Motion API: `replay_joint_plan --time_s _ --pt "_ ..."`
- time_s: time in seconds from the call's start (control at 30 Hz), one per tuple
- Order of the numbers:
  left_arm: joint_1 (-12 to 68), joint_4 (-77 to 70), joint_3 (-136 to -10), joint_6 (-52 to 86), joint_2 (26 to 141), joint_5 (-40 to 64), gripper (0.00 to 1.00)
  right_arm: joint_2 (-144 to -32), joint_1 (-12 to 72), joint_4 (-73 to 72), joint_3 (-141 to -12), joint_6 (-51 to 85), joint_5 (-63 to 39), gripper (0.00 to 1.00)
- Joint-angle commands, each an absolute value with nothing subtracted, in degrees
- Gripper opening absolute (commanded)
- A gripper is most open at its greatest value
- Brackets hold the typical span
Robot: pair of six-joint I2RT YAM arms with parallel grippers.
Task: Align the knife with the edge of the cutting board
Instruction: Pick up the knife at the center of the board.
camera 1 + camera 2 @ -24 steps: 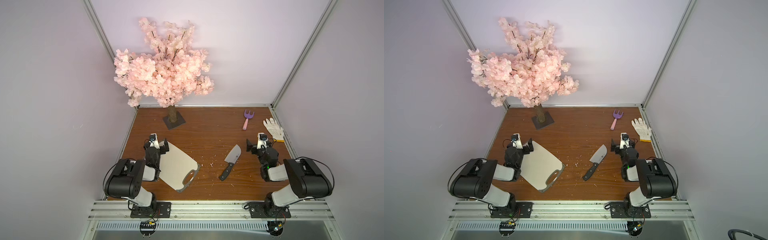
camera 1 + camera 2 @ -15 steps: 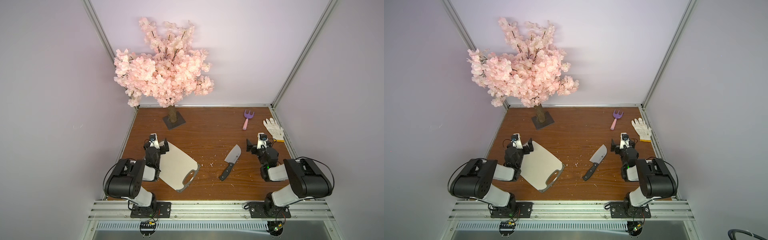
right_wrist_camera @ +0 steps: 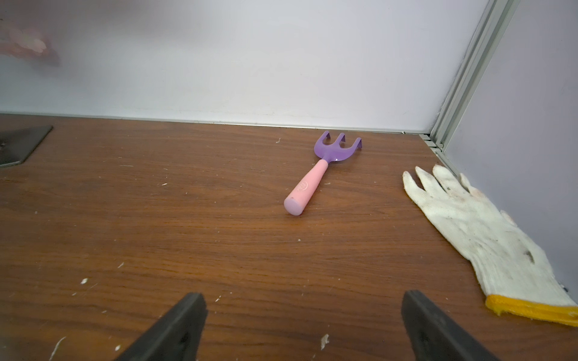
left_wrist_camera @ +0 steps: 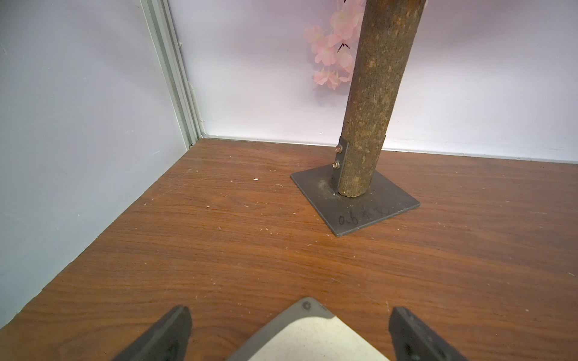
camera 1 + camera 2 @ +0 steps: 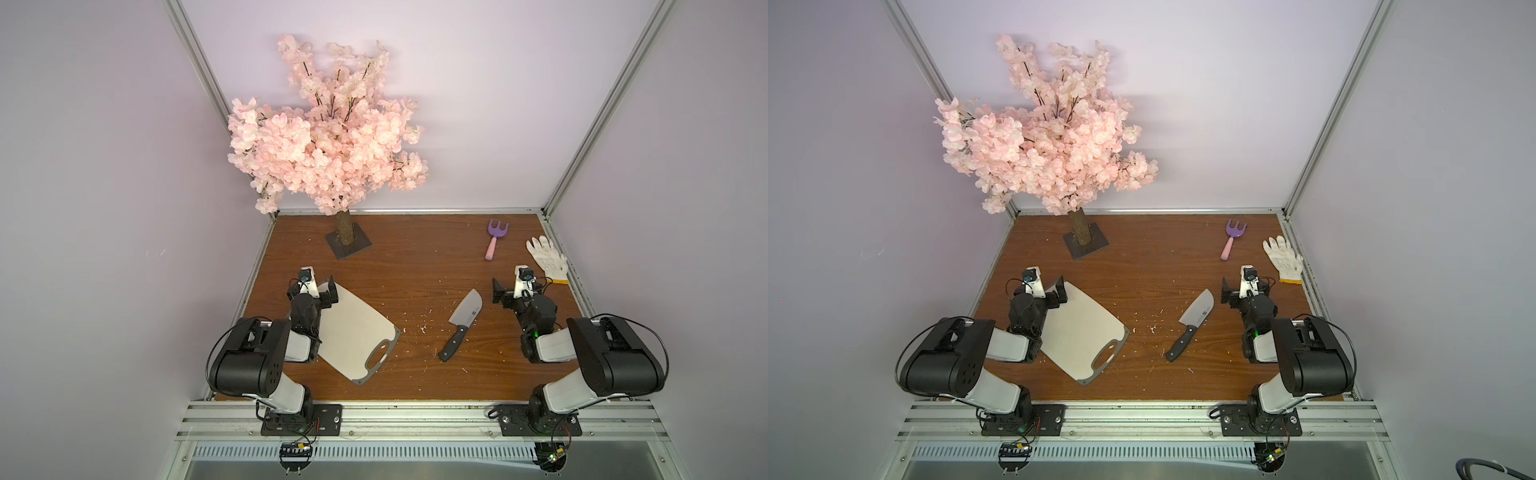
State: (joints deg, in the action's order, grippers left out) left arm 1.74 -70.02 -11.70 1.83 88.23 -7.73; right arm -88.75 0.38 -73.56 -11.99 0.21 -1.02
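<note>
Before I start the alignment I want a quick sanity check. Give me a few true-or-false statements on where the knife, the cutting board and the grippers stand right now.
1. The left gripper and the right gripper are both open and grip nothing. True.
2. The knife lies with its handle toward the robot's side of the table. True.
3. The knife rests on the cutting board. False: it lies on the table, apart from the cutting board.
4. The board's handle hole is at its far end. False: the handle hole is at the end nearer the robot.
5. The glove lies beside the knife. False: the glove lies near the far right corner, by the garden fork.
</note>
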Motion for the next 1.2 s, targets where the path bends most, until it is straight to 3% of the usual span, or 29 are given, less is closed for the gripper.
replay_joint_plan --time_s 0.0,0.27,0.43,0.57,0.73,0.87,1.17 --pt "1.7 -71.6 -12.8 1.5 87.8 -7.4 0.99 -88.3 0.4 -74.6 -12.9 -0.3 -1.6 1.00" --pt "2.3 -69.6 -13.4 1.7 85.9 -10.0 0.99 -87.7 0.8 -74.3 -13.0 -0.2 -0.2 1.00" --pt "3.9 -59.0 -16.9 2.1 79.7 -16.6 0.99 -77.4 0.8 -61.8 -15.6 2.8 8.5 1.00" --pt "8.7 -47.5 -22.6 5.6 76.1 -31.2 0.99 -69.7 0.6 -48.6 -18.8 12.6 19.0 1.00" --pt "11.7 -20.7 -36.0 20.1 73.0 -39.1 0.99 -67.3 0.5 -22.2 -32.2 20.7 16.5 0.99" --pt "11.9 -2.9 -46.5 27.3 72.1 -32.8 0.99 -64.3 1.7 -11.0 -36.9 25.0 5.2 0.99" --pt "11.9 4.8 -46.9 28.1 63.4 -13.7 0.99 -54.0 12.2 -2.6 -34.7 35.0 -3.2 1.00"
